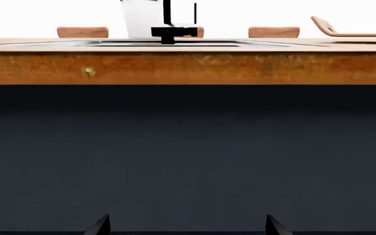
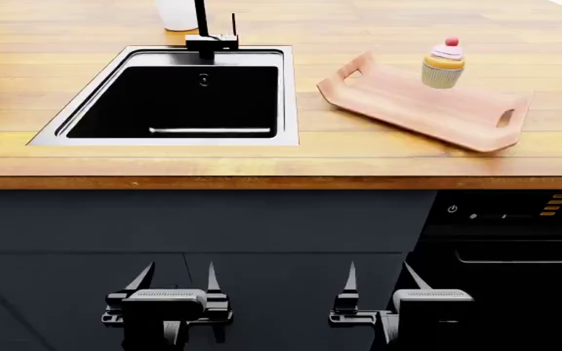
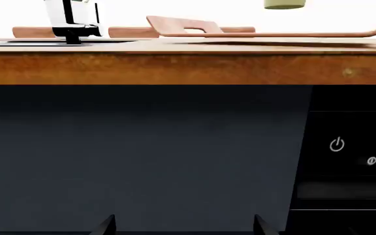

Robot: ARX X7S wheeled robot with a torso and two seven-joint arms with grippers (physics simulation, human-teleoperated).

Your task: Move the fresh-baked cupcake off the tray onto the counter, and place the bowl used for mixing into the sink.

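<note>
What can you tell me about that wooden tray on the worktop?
The tray is a flat, rectangular board of pale pinkish wood with both short ends curled upward, each pierced by a handle slot. It lies at an angle on the wooden counter, to the right of the sink and apart from it. A cupcake hangs upright in the air above it. Neither gripper is near it.

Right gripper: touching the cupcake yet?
Apart. The head view shows the right gripper open, low in front of the dark cabinet, below the counter edge, while the cupcake hangs in the air above the tray.
</note>
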